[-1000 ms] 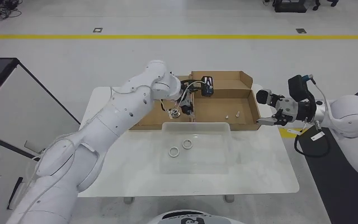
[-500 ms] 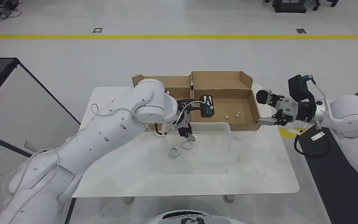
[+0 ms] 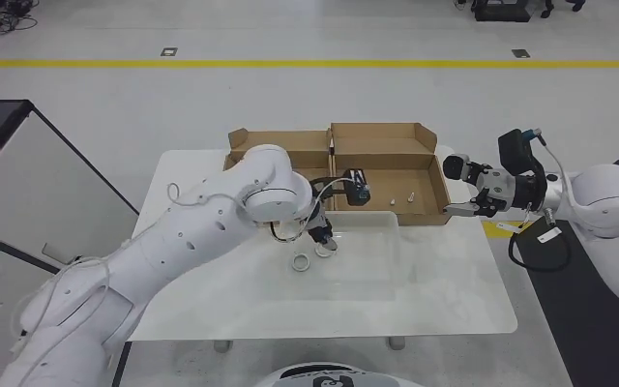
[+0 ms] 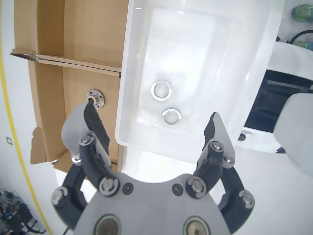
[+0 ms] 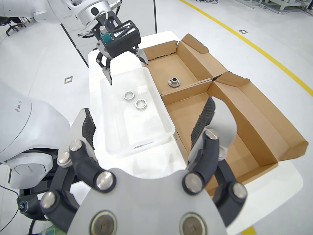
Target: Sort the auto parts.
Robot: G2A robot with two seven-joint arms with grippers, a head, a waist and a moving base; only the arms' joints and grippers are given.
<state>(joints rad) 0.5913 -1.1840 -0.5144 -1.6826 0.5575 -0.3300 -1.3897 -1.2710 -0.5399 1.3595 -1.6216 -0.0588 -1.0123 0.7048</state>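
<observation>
Two rings (image 4: 161,91) lie in tray (image 4: 125,50), near spread left pincer (image 4: 151,110).

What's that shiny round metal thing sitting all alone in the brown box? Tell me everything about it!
The flanged hub is a small silvery metal part. It has a flat round flange with little holes around it, and a raised collar in the middle with a hole through it. It lies flat, collar up, on the floor of one compartment of the cardboard box, near the divider and the wall next to the clear tray. Only the box floor touches it.
</observation>
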